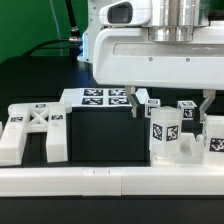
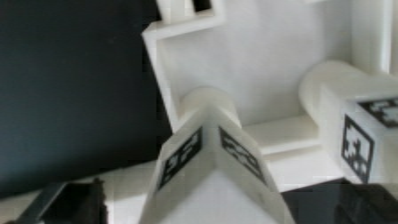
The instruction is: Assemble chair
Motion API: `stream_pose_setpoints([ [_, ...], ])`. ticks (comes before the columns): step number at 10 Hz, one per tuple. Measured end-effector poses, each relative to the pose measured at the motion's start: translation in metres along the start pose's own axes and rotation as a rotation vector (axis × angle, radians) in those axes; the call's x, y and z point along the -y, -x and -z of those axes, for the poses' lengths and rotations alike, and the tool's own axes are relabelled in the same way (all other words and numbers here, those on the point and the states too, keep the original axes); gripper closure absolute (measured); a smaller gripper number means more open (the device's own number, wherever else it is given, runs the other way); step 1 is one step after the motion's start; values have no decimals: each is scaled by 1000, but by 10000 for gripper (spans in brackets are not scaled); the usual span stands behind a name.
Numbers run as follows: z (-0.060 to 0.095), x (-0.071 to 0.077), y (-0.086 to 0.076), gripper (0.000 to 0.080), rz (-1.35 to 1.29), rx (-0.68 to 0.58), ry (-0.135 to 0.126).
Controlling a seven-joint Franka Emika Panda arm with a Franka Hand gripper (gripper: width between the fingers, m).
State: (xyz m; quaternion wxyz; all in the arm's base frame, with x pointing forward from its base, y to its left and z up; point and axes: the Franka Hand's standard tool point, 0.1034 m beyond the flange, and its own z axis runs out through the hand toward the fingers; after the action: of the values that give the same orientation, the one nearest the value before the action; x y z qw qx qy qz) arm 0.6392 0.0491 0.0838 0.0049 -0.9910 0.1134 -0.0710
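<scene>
Hovering with gripper (image 1: 171,108) spread wide, gripping nothing, straddling the tagged chair blocks (image 1: 165,132) that stand just behind the rail (image 1: 110,182). Lying along that same rail, toward the exterior view's left: X-frame (image 1: 35,130).

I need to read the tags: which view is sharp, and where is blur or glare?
Exterior view: the tagged chair block looks crisp, its white plastic slightly washed out. Wrist view: the nearest tagged piece is soft, out of focus.
</scene>
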Motion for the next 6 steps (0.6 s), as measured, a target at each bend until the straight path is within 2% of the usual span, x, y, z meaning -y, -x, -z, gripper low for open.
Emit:
stream_pose_setpoints([
  [2, 1, -2, -2, 151, 194, -1, 12],
  [6, 1, -4, -2, 151, 398, -1, 21],
])
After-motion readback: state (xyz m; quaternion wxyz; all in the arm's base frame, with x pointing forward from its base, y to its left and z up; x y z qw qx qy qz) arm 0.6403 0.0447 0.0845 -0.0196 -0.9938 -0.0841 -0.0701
